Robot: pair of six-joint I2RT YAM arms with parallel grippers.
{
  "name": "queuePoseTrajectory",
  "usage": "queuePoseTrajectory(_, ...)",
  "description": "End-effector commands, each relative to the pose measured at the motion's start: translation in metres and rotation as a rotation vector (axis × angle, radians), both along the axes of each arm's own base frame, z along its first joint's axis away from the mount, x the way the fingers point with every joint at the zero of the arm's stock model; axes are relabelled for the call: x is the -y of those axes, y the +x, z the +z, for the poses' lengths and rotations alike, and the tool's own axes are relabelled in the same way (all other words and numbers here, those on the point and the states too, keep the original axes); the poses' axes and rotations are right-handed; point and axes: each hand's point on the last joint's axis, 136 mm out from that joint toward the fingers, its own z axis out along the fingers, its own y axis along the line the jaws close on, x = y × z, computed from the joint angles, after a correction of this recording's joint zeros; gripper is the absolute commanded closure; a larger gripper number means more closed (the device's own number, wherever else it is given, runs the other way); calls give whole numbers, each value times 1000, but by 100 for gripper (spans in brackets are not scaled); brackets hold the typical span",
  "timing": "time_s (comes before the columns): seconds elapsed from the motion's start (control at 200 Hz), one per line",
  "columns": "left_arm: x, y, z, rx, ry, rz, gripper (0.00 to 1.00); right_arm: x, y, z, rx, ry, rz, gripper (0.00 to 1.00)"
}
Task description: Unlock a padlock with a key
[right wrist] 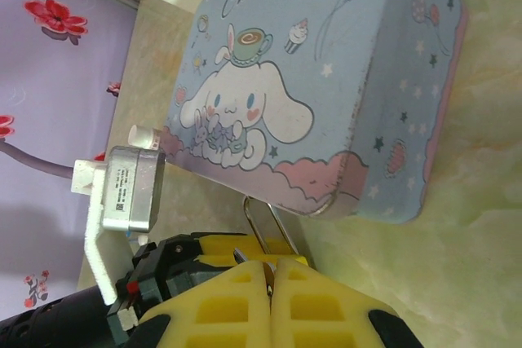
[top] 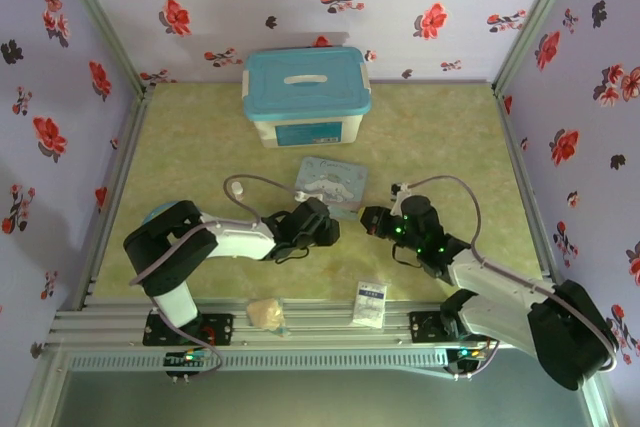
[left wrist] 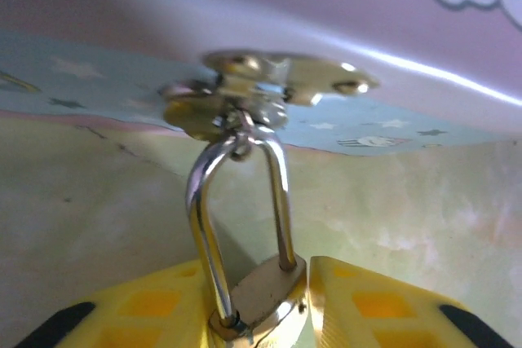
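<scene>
Seen from above, the left pincer (top: 318,227) and right pincer (top: 372,221) are set nose to nose beside the tin (top: 333,185). At the left wrist, the padlock (left wrist: 263,295), hung on the tin's hasp (left wrist: 269,79), sits between the closing pads. At the right wrist, what seems to be the key (right wrist: 238,256) is pinched between near-shut pads, presumably for insertion.

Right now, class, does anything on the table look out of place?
Yes: a white packet and a tan wad lie partly over the near edge of the table, on the metal rail.
</scene>
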Motion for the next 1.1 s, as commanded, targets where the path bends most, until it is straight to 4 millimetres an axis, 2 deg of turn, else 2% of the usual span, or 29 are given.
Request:
queuePoseTrajectory(0.0, 13, -3, 9, -7, -76, 13, 70, 4, -4, -5, -1, -20, -7, 100)
queuePoseTrajectory(0.135, 20, -3, 18, -16, -155, 43, 79, 7, -9, -6, -13, -9, -13, 100)
queuePoseTrajectory(0.27, 24, -1, 19, -17, -174, 46, 81, 13, -14, -11, -29, -5, -29, 100)
queuePoseTrajectory(0.355, 24, -1, 7, -31, -142, 48, 75, 15, -17, -15, -38, -11, -29, 100)
queuePoseTrajectory(0.455, 17, 3, -2, -17, -131, 85, 62, 16, -19, -16, -40, -6, -29, 100)
queuePoseTrajectory(0.53, 12, 5, -4, 27, -134, 116, 61, 16, -19, -14, -35, 5, -34, 100)
queuePoseTrajectory(0.71, 16, 8, -1, 148, -104, 147, 61, 18, -19, -13, -26, 4, -40, 100)
queuePoseTrajectory(0.88, 14, 6, -21, 145, -8, 165, 60, 24, -21, -15, -21, 6, -64, 100)
queuePoseTrajectory(1.01, 13, 8, -39, 113, 36, 165, 65, 26, -22, -15, -16, 7, -72, 100)
queuePoseTrajectory(1.095, 17, 7, -43, 97, 11, 148, 74, 27, -23, -16, -15, 13, -76, 100)
